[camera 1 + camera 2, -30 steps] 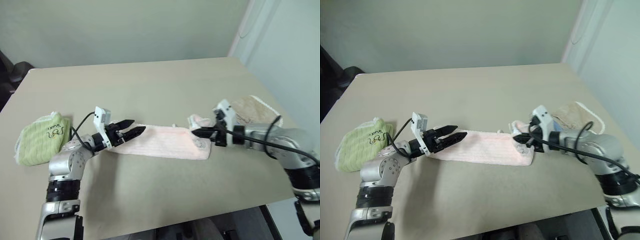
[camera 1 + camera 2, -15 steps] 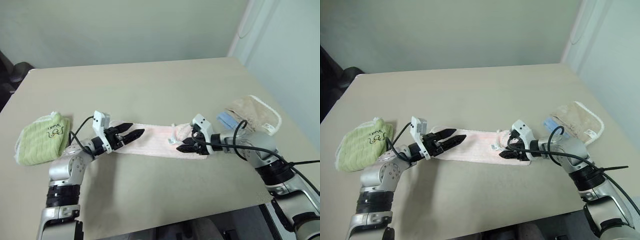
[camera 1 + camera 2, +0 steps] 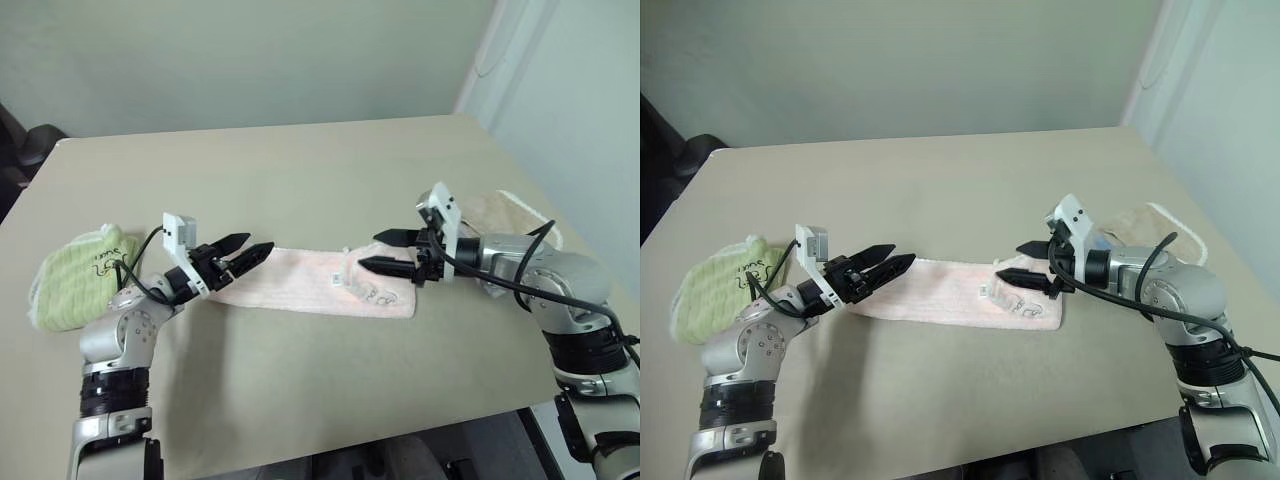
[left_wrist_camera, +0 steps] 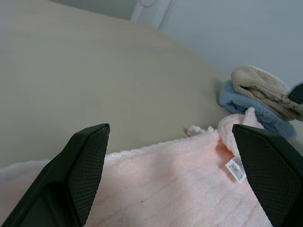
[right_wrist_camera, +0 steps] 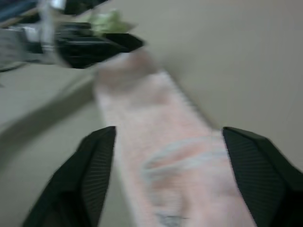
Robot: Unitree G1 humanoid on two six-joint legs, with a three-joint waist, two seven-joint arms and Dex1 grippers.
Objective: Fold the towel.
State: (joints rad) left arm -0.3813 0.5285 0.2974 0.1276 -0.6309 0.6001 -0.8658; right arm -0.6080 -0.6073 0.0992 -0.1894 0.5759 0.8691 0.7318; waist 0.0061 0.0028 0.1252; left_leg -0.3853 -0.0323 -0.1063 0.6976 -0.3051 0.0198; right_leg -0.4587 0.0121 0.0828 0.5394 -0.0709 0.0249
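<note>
The pale pink terry-cloth towel (image 3: pixel 320 285) lies flat on the beige tabletop (image 3: pixel 300 170) as a long narrow strip in the lower middle of the head views. Its long axis runs from left to right across the frame, sloping slightly downward toward the right. A small white loop tag (image 3: pixel 342 272) sits on its upper face right of centre, where a layer appears turned back over the strip; the fold count cannot be told.

The left gripper (image 3: pixel 237 253) hangs over the strip's left end, fingers pointing toward the right along the long axis, jaws spread wide and empty. In the left wrist view the pink cloth lies below and between its two fingers, with no contact evident. The right gripper (image 3: pixel 386 251) hangs over the right end, pointing leftward, jaws parted and holding nothing; the cloth lies under and beyond it. Whether its lower finger touches the cloth cannot be told.

Judgement: each arm is nearest its own end. The towel reads as partly folded, and a further fold would bring one short end along the long axis toward the other.

Away from the work, a lime-green folded towel (image 3: pixel 75 275) lies at the left edge. A beige white-edged towel (image 3: pixel 515 215) rests on a blue cloth (image 4: pixel 246 109) at the right, well apart from the strip.
</note>
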